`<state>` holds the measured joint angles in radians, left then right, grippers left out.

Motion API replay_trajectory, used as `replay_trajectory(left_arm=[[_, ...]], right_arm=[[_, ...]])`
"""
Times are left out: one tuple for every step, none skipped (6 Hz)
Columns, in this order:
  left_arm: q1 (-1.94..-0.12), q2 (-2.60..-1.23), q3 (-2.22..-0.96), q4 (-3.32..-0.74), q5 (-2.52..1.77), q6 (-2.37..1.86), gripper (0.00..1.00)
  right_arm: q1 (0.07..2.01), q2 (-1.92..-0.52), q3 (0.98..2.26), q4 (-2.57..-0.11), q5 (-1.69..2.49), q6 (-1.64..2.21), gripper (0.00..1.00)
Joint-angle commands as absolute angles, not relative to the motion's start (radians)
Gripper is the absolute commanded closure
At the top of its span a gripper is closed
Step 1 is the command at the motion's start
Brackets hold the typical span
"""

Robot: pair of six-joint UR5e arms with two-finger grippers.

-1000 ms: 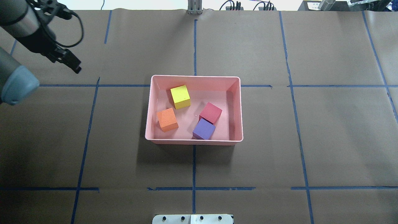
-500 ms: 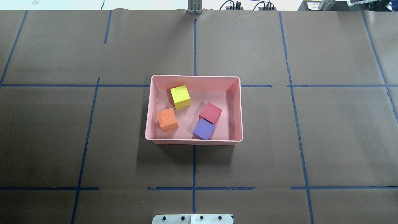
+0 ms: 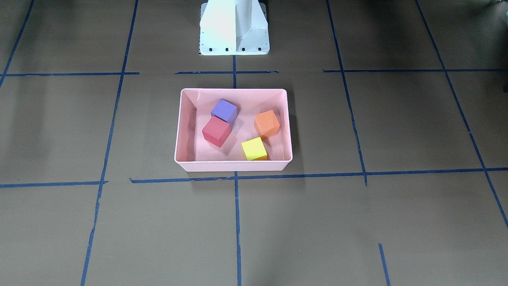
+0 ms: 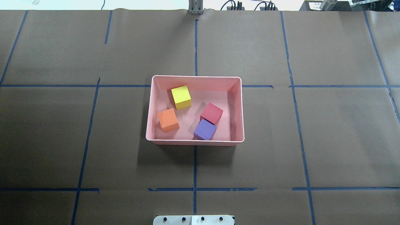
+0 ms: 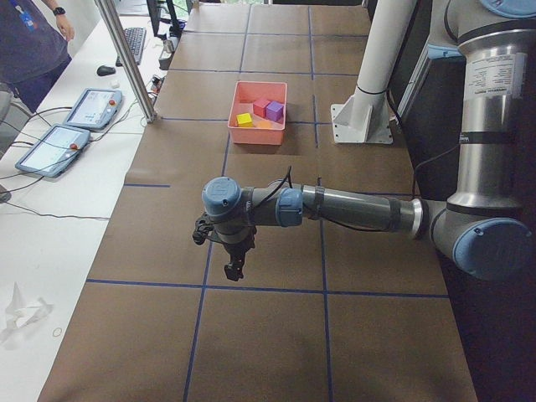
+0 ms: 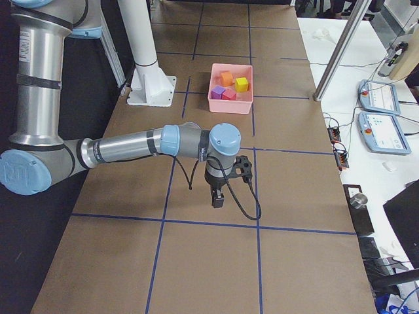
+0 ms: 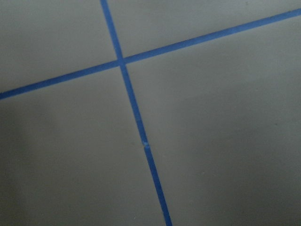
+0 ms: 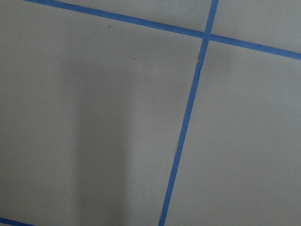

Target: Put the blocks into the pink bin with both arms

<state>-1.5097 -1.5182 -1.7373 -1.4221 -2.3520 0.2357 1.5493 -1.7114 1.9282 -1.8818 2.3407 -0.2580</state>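
Observation:
The pink bin (image 4: pixel 196 76) stands at the table's middle and also shows in the front view (image 3: pixel 234 90). All the blocks lie inside it: yellow-green (image 4: pixel 181 97), orange (image 4: pixel 168 120), red-pink (image 4: pixel 212 113) and purple (image 4: pixel 205 129), the last two touching. Both arms are out of the overhead and front views. My left gripper (image 5: pixel 233 270) hangs well above bare table far from the bin, seen only in the exterior left view. My right gripper (image 6: pixel 218 199) also hangs well above bare table in the exterior right view. I cannot tell whether either is open or shut.
The white pedestal base (image 3: pixel 234 28) stands on my side of the bin. Blue tape lines cross the brown table cover. Both wrist views show only table and tape. A metal post (image 5: pixel 126 59), tablets (image 5: pixel 92 107) and an operator (image 5: pixel 33 42) are at the table's far side.
The left arm, in the overhead view's upper left one second ago, has withdrawn out of that view. The bin and blocks have not moved.

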Motion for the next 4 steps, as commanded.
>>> replay_trajectory(left_arm=[[-1.519, -1.509, -1.752, -1.425, -2.345, 0.244, 0.0], [-1.517, -1.503, -1.756, -1.424, -2.339, 0.241, 0.0], [-1.517, -1.503, -1.764, -1.424, -2.338, 0.241, 0.0], [-1.517, -1.502, -1.791, -1.422, -2.336, 0.241, 0.0]], right_arm=[[1.549, -1.715, 1.924, -1.858, 2.348, -0.258, 0.0], [1.549, -1.715, 1.925, -1.856, 2.349, -0.258, 0.0], [1.548, -1.717, 1.921, -1.855, 2.349, -0.259, 0.0], [1.549, -1.717, 1.927, -1.855, 2.35, -0.258, 0.0]])
